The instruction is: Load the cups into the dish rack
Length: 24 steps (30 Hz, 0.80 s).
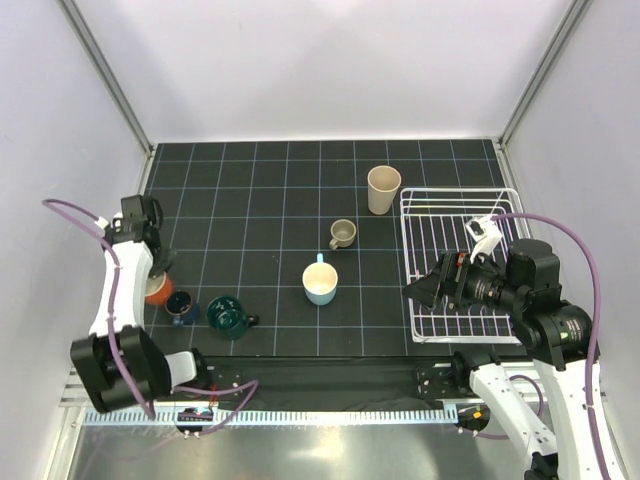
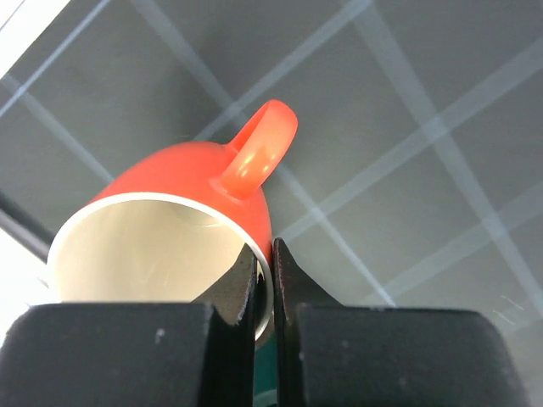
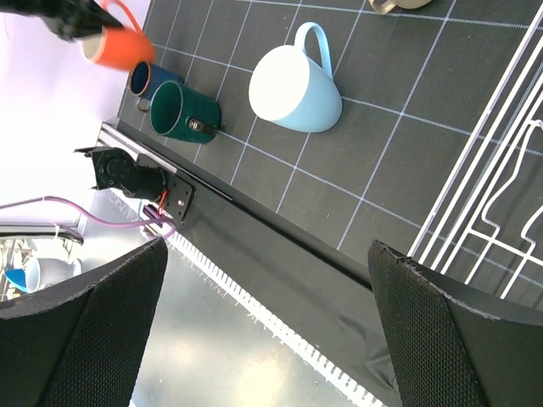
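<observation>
My left gripper [image 2: 265, 250] is shut on the rim of the orange cup [image 2: 170, 220], one finger inside and one outside, and holds it tilted just off the mat at the far left [image 1: 157, 290]. The navy cup [image 1: 182, 307] and the dark teal mug [image 1: 225, 315] stand beside it. The light blue mug [image 1: 320, 283], the taupe mug [image 1: 342, 234] and the beige tumbler [image 1: 383, 189] stand mid-table. The white dish rack [image 1: 430, 230] at the right holds no cups. My right gripper [image 1: 420, 290] hovers open and empty over the rack's near left edge [image 3: 267, 247].
The black gridded mat [image 1: 270, 200] covers the table between white walls. In the right wrist view the light blue mug [image 3: 293, 85], teal mug [image 3: 182, 110], navy cup [image 3: 148, 78] and rack wires [image 3: 501, 195] show. A metal front edge [image 1: 300, 415] runs near the arm bases.
</observation>
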{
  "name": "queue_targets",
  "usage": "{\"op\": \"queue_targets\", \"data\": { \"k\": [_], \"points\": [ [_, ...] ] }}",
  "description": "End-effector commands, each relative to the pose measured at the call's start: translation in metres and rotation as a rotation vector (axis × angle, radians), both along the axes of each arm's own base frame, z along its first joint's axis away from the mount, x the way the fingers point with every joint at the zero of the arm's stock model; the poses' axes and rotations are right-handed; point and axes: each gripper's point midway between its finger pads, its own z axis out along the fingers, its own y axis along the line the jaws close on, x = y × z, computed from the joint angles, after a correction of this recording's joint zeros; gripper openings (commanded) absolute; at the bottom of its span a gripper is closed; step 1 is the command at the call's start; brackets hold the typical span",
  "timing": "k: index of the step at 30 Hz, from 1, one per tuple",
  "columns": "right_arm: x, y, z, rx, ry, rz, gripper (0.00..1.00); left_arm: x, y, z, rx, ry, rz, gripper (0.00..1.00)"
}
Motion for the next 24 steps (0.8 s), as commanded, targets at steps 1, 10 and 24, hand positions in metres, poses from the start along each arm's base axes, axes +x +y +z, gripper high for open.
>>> {"op": "queue_targets", "data": {
  "k": [1,10,24],
  "points": [
    [0.004,0.001,0.01,0.007,-0.037,-0.001,1.0,0.035,-0.029,0.076,-0.044,-0.279,-0.097,0.0],
    [0.014,0.009,-0.002,0.019,-0.013,0.043,1.0,0.051,-0.158,0.198,-0.456,-0.717,-0.409,0.0],
    [0.017,0.075,0.025,0.141,-0.086,0.302,0.98,-0.045,-0.344,0.285,-1.08,-1.08,-1.05,0.0]
  ]
}}
